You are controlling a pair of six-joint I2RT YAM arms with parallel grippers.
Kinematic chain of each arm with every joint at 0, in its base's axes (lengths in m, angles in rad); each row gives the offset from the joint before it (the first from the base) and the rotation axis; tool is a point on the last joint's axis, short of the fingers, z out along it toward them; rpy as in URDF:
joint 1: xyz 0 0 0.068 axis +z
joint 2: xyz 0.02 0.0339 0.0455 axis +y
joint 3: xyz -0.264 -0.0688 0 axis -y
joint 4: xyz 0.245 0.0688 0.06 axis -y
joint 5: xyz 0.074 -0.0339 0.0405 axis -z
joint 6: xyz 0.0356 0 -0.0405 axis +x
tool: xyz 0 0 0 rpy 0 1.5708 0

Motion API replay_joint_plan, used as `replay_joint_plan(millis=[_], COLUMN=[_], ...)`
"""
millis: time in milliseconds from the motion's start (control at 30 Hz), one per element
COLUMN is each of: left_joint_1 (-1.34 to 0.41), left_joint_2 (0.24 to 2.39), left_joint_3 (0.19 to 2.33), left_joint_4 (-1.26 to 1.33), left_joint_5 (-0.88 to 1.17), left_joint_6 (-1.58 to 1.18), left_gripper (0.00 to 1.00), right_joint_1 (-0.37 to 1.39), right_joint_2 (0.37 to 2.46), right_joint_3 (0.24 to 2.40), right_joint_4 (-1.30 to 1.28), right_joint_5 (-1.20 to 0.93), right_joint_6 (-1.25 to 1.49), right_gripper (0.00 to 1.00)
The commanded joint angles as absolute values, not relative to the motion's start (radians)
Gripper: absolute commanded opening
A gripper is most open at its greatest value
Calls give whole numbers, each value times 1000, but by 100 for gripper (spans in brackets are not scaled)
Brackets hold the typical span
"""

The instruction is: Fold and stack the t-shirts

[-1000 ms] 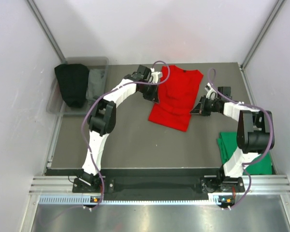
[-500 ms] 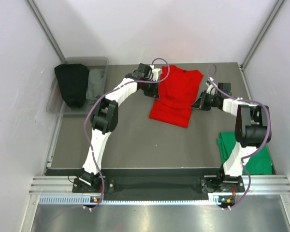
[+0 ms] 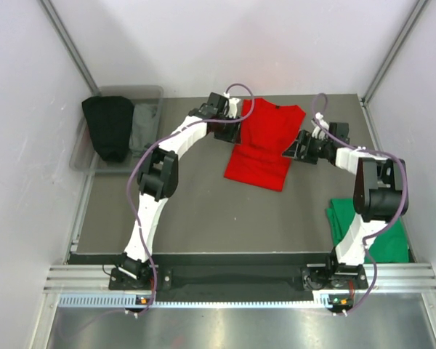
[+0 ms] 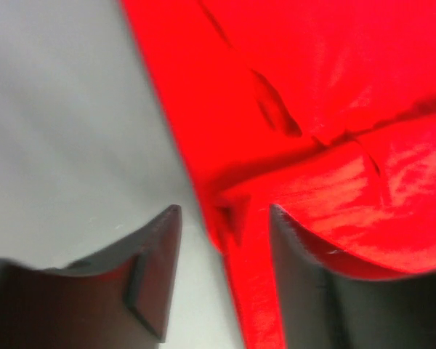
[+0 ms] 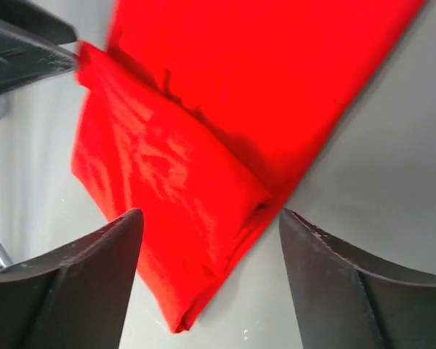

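At the red shirt, I see both arms stretched forward: left gripper fingers spread astride its left edge, right gripper fingers spread astride its right fold.

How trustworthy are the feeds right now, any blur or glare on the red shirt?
Left wrist view: soft all over, the left pincer fingers smeared, the red t-shirt oversaturated with pale sheen on its fold. Right wrist view: the right pincer fingers out of focus, cloth creases fairly readable. Top external view: even light, sharp, only soft shadows.
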State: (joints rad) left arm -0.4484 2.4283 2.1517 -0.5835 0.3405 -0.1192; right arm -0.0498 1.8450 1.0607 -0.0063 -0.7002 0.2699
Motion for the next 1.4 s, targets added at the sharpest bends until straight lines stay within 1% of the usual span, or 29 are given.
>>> replay_joint_plan(millis=[0,67,133,167,233,267,333,367,467,567,600,867,933,1167,1233,1367], left_joint_1=[-445,-437,-427,-416,-408,-400,-388,-374,-356,-353,-351,-351,-351,-354,-356,-354], left_joint_2=[2295,2210,2151,2107,2088,2103,2134,2131,2085,2085,2086,2195,2215,2304,2322,2350], left_joint_3=[2168,2097,2033,1970,1927,1919,1919,1854,1699,1642,1631,1641,1651,1724,1741,1758], left_joint_4=[-581,-592,-610,-647,-707,-794,-888,-891,-833,-824,-813,-799,-790,-764,-767,-761], left_joint_5=[172,157,205,250,351,388,478,564,636,669,670,742,753,768,773,781], left_joint_6=[-109,-106,-110,-112,-121,-123,-126,-124,-149,-155,-158,-190,-201,-225,-233,-241], left_gripper=[64,68,72,72,72,72,70,70,71,70,69,67,66,61,60,57], right_joint_1=[-71,-72,-69,-71,-71,-71,-71,-72,-71,-64,-54,-8,29,54,55,55], right_joint_2=[1671,1583,1527,1520,1519,1522,1528,1534,1557,1575,1585,1637,1658,1727,1746,1759], right_joint_3=[1054,1019,994,986,965,951,907,897,853,802,793,775,773,790,799,804], right_joint_4=[60,32,-66,-107,-221,-248,-285,-301,-307,-279,-272,-204,-186,-118,-114,-114], right_joint_5=[-722,-729,-745,-762,-791,-798,-805,-808,-813,-816,-810,-811,-808,-799,-801,-798], right_joint_6=[258,265,270,273,259,253,253,252,281,324,325,394,402,440,442,440], right_gripper=[77,77,77,76,76,75,75,74,73,67,67,68,68,68,68,63])
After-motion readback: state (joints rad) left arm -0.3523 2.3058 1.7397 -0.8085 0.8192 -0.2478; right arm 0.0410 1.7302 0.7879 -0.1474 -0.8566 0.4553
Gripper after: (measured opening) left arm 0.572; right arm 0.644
